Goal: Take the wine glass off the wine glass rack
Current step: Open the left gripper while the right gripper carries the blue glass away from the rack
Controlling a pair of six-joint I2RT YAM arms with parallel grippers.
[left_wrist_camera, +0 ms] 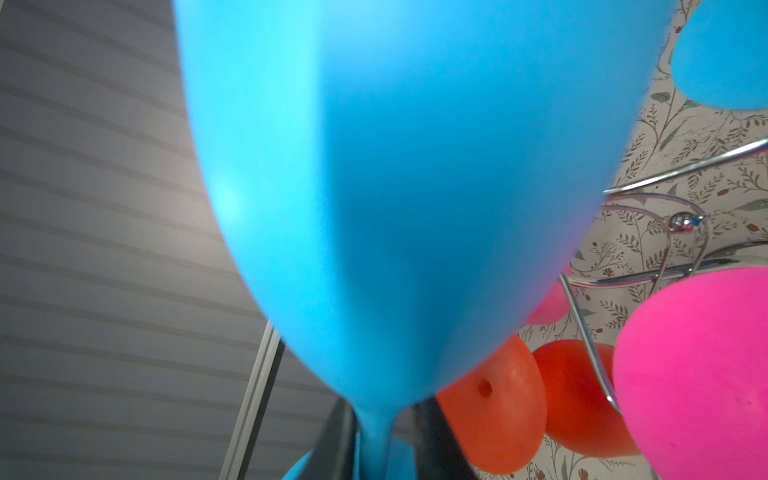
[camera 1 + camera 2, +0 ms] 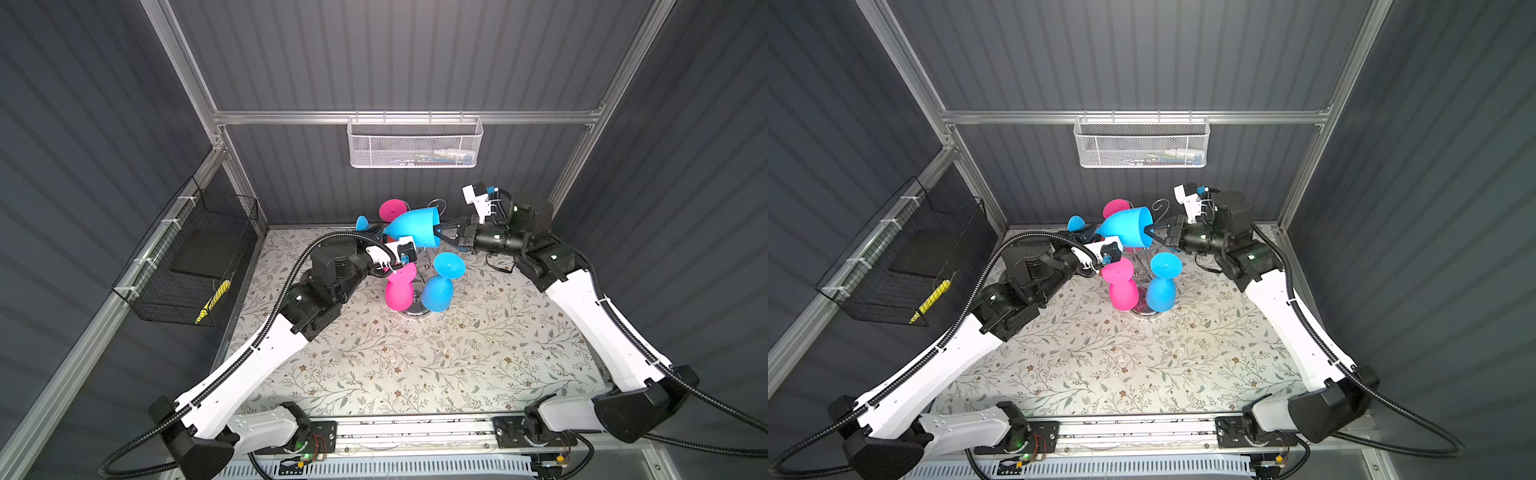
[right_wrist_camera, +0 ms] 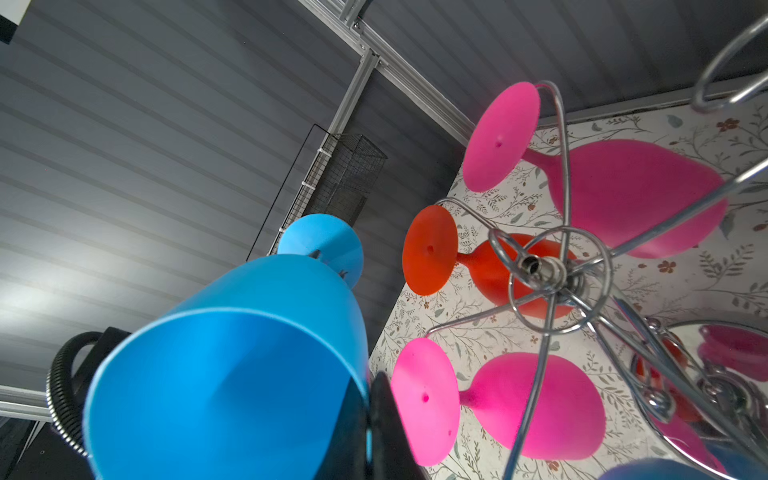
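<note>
Grippers, left to right: my left gripper (image 2: 375, 231) is at the stem of the blue wine glass (image 2: 409, 228), just below its bowl. Its fingers (image 1: 338, 449) flank the stem with a sliver of gap on one side, and I can't tell whether they're pinching or loose. Moving across, the wine glass lies on its side in the air near the middle of the table's (image 2: 415, 374) far edge, foot toward the left edge, mouth toward the right. It rides above the wine glass rack (image 3: 540, 268) and, by my reckoning, clear of the wire arms. Underneath, a pink glass (image 2: 398, 291) and a second blue glass (image 2: 436, 293) hang from the rack. Over to my right gripper (image 2: 438, 233): clamped on the rim, one finger inside the bowl, one outside. This thing looks like matte plastic, so I judge it light, not brittle, maybe a touch flexible at that thin rim. A rim pinch alone is a long lever and could let it swing or slip. The stem is the surer place to hold.
</note>
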